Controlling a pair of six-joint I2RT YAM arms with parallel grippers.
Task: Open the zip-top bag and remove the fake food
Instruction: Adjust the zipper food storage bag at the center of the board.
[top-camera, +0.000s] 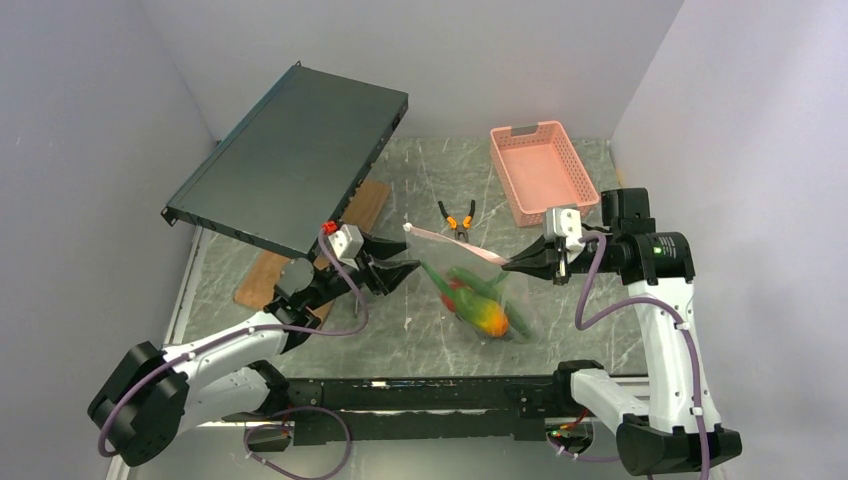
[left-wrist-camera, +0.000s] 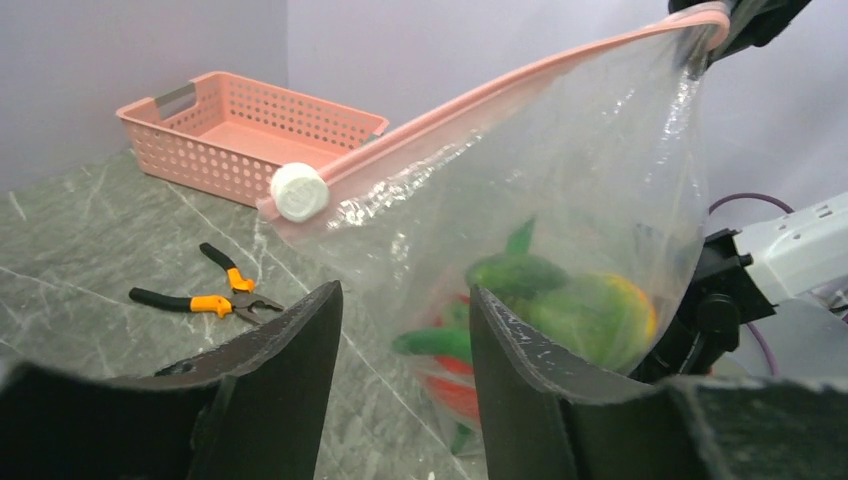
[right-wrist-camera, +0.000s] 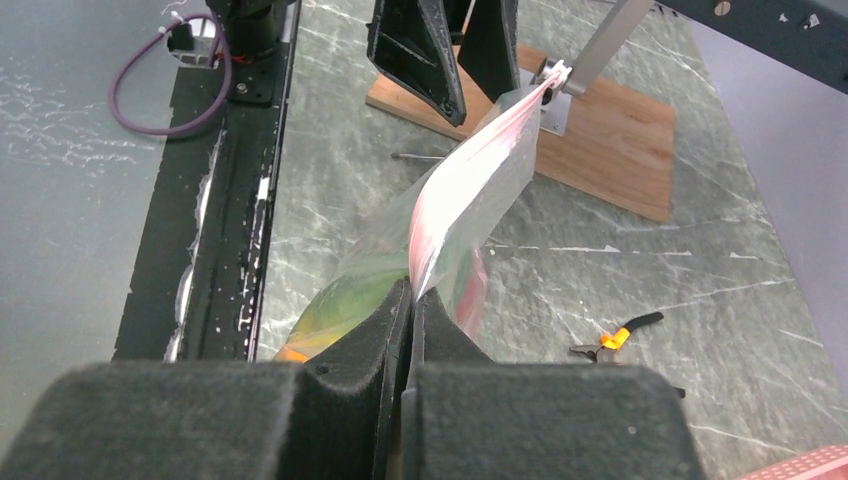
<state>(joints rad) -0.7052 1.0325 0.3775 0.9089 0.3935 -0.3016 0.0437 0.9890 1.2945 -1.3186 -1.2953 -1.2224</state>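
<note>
The zip-top bag (top-camera: 470, 272) hangs stretched above the table, its pale pink zip strip (left-wrist-camera: 500, 95) running down to a white slider (left-wrist-camera: 299, 191). My right gripper (top-camera: 512, 265) is shut on the bag's upper corner, and in the right wrist view its fingers (right-wrist-camera: 414, 290) pinch the plastic. The fake food sags in the bag's bottom: an orange-green mango (top-camera: 487, 318), a green cucumber (left-wrist-camera: 445, 343) and a red piece (left-wrist-camera: 450, 392). My left gripper (top-camera: 408, 257) stands open just left of the bag. Nothing sits between its fingers (left-wrist-camera: 405, 290), and the slider is above them.
A pink basket (top-camera: 542, 170) stands at the back right. Orange-handled pliers (top-camera: 458, 218) lie on the marble behind the bag. A dark flat panel (top-camera: 290, 155) tilts over the back left, above a wooden board (top-camera: 275, 270). A black rail (top-camera: 420, 392) runs along the near edge.
</note>
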